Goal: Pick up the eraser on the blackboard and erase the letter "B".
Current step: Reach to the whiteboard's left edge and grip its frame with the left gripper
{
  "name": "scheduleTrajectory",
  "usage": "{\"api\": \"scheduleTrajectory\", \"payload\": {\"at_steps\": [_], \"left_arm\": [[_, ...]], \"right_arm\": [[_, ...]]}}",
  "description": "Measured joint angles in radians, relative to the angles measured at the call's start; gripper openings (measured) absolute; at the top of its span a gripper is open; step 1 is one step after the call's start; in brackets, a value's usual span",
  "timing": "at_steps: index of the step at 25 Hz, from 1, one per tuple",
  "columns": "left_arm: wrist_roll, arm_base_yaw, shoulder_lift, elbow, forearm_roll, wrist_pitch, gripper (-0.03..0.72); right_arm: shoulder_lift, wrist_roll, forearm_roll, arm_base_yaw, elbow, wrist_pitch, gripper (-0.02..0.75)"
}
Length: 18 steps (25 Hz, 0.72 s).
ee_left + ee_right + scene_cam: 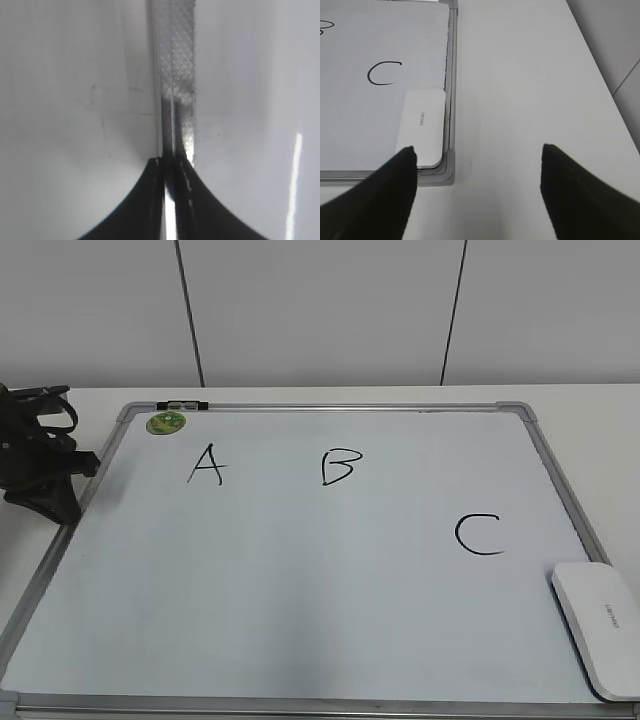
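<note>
Exterior view: board (300,580) lies flat on a white table (580,400).
Letters: A (206,464), B (338,467), C (478,534), all whole.
Eraser (598,625): on board's near right corner, beside the frame, below C.
Magnet (166,422): green, top left corner; small black clip (181,404) on the frame there.
Left gripper (172,165): fingers pressed together over the left frame.
Right gripper (477,160): spread wide, empty, above table beside eraser.
</note>
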Motion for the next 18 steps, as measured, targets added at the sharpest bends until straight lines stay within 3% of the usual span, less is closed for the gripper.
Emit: {"api": "scheduleTrajectory", "payload": {"at_steps": [13, 18], "left_arm": [[0.000, 0.000, 0.000, 0.000, -0.002, 0.000, 0.012], [0.000, 0.000, 0.000, 0.000, -0.002, 0.002, 0.011]], "right_arm": [[0.000, 0.000, 0.000, 0.000, -0.012, -0.004, 0.591], [0.146, 0.000, 0.005, 0.000, -0.061, -0.044, 0.591]]}}
